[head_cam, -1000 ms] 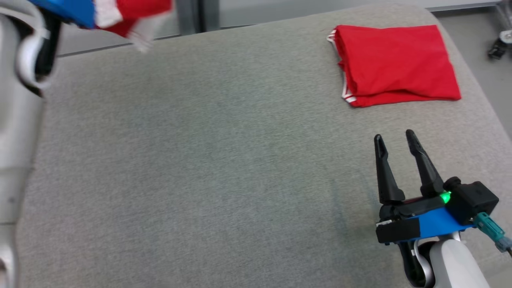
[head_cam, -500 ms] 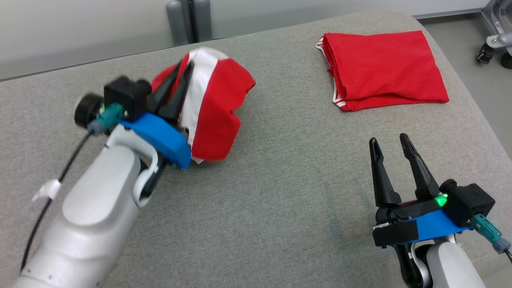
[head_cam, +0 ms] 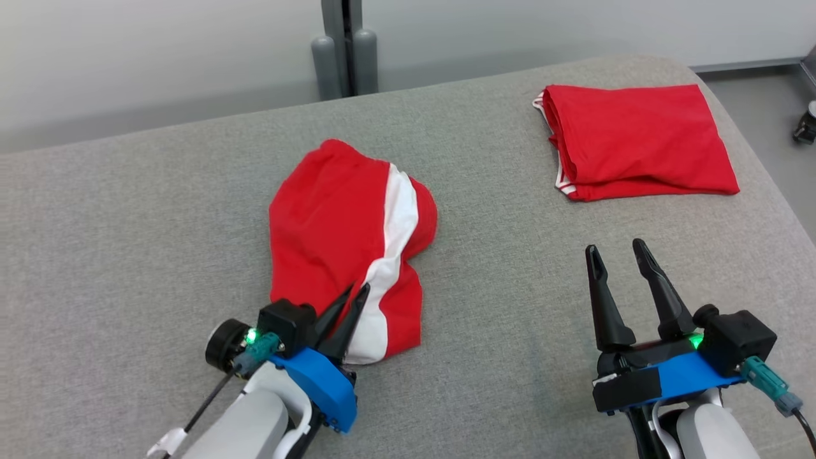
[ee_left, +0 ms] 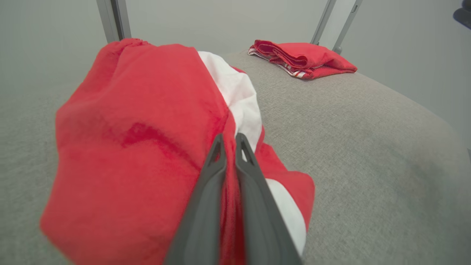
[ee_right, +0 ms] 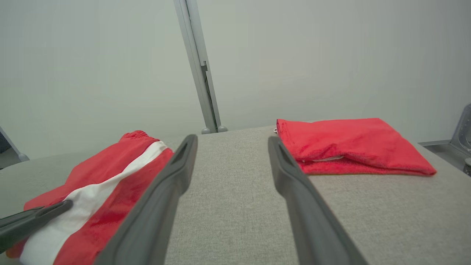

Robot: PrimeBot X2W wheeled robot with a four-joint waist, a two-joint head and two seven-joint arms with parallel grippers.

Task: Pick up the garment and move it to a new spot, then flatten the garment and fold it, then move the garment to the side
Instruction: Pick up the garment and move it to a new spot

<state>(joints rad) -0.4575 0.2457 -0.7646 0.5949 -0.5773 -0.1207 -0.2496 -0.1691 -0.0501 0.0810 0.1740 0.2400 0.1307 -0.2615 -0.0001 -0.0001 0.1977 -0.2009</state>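
The red garment [head_cam: 344, 255] with its broad white stripe lies crumpled in a loose heap near the middle of the grey padded table [head_cam: 159, 223], its waistband end towards the far side and its near end bunched up at the robot. The left gripper [head_cam: 357, 290] has that near end: its two dark fingers are pinched close together with a fold of red cloth caught between them, and the left wrist view shows the fabric squeezed in the narrow gap. Over on the robot's right, the right gripper [head_cam: 614, 247] is near the front of the table with its fingers spread apart and nothing between them, well clear of the heap. A second red piece, the folded red cloth [head_cam: 637, 140], lies flat at the far right corner, close to the table's rounded edge and well apart from both grippers. Plain grey fabric separates it from the crumpled garment. Behind the table's far edge a grey post [head_cam: 344, 44] stands against the pale wall.
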